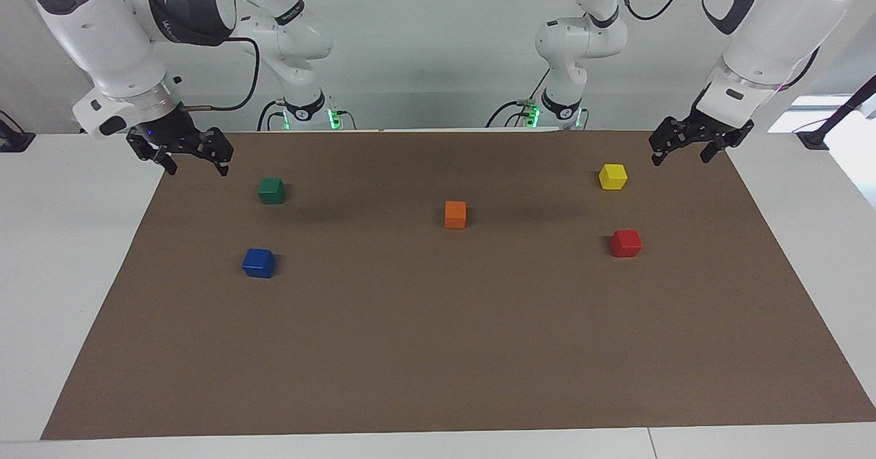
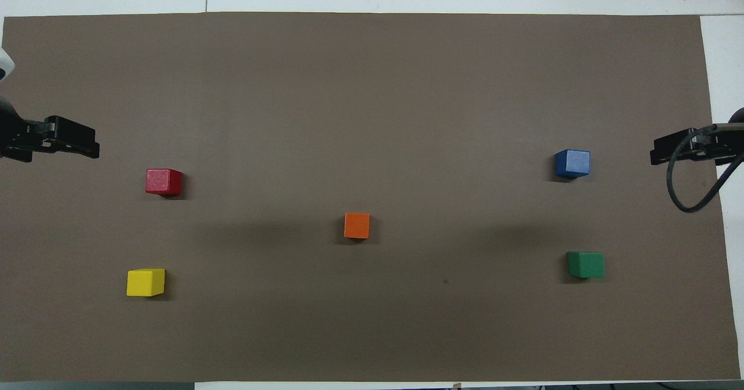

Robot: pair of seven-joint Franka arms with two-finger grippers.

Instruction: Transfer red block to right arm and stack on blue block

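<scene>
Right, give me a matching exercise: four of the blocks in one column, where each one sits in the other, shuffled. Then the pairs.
Things:
1. red block
2. blue block
3. orange block
4. green block

Places:
A. about midway between the two arms' ends of the table
B. right arm's end, nearer to the robots than the blue one
C. left arm's end, farther from the robots than the yellow block
D. right arm's end, farther from the robots than the green one

Pairs: 1-C, 2-D, 3-A, 4-B

Both end effectors [image 1: 197, 160] [image 1: 684, 152] raised, open
</scene>
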